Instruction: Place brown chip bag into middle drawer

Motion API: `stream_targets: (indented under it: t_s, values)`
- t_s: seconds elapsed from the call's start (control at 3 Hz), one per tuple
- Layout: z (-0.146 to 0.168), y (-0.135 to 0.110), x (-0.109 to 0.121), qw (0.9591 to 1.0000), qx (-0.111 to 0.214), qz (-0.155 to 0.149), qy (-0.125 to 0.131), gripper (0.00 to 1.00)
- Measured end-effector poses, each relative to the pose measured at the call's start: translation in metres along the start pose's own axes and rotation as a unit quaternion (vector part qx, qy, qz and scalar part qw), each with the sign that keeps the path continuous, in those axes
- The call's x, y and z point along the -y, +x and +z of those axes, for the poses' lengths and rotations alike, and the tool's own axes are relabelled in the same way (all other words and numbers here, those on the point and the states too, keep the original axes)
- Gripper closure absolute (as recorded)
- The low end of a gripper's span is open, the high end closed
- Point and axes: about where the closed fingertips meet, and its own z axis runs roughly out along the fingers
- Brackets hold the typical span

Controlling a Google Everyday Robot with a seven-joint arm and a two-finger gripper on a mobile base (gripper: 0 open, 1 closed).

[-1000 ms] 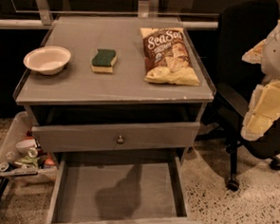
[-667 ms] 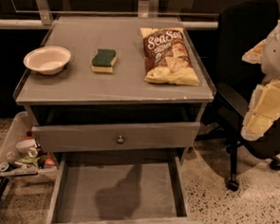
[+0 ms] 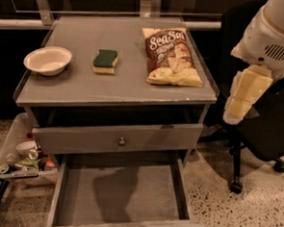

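Note:
The brown chip bag (image 3: 171, 55) lies flat on the right side of the grey cabinet top (image 3: 76, 85), "Sea Salt" script facing up, pale yellow edge toward the front. The middle drawer (image 3: 122, 193) is pulled open low in front of the cabinet, and its flat grey floor is bare. The white wrist and pale yellow fingers of my arm (image 3: 252, 79) show at the right edge, beside the cabinet and above the floor. My gripper itself is in view.
A green-and-yellow sponge (image 3: 105, 61) and a white bowl (image 3: 47, 60) sit on the cabinet top left of the bag. A shut grey drawer front with a round knob (image 3: 122, 141) sits above the open drawer. A black office chair (image 3: 266, 128) stands right. A tray of clutter (image 3: 21, 158) sits low left.

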Motion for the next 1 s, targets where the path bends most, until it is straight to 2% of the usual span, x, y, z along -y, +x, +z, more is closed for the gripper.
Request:
stream_targets:
  t_s: [0.33,0.67,1.0]
  values:
    - [0.013,-0.022,0.024,0.9998,-0.014,0.01,-0.007,0.0]
    - [0.024,-0.04,0.047,0.9991,-0.04,0.013,-0.002,0.0]
    - [0.024,-0.046,0.051,0.9994,-0.033,0.01,0.008,0.0]
